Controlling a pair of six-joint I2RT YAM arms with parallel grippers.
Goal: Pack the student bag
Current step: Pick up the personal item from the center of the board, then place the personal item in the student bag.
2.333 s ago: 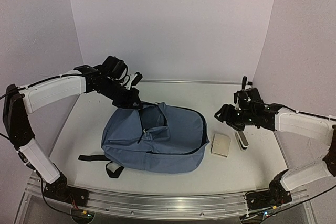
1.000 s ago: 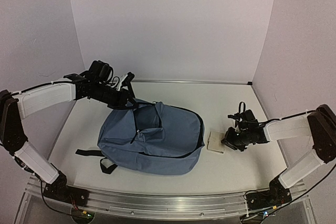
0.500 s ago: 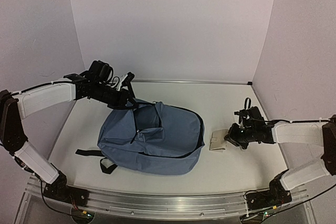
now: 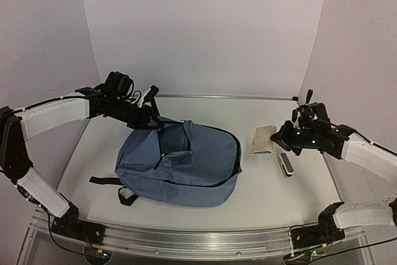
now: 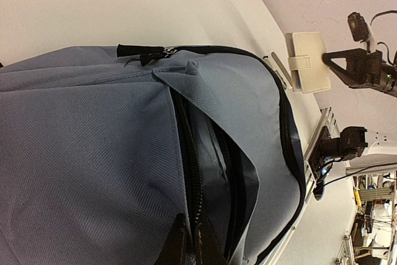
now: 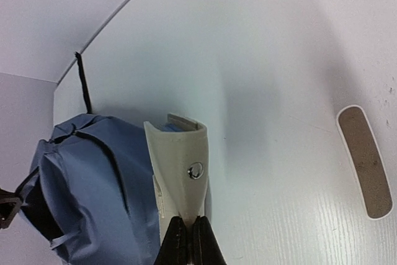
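Note:
The slate-blue student bag lies on the table with its main zip open and dark lining showing. My left gripper is shut on the bag's top edge beside the zipper and holds the mouth up. To the right of the bag, my right gripper is shut on the edge of a cream snap-button case and holds it above the table. In the right wrist view the case hangs from the pinched fingers, with the bag below and left of it.
A white oblong pad with a brown face lies on the table under my right arm, also visible in the right wrist view. The bag's black straps trail toward the near left. Flat walls close in the table behind and at the sides.
My right gripper has shut on the cream case and lifted it off the table, up and back. The left arm and the bag have not moved in the last second.

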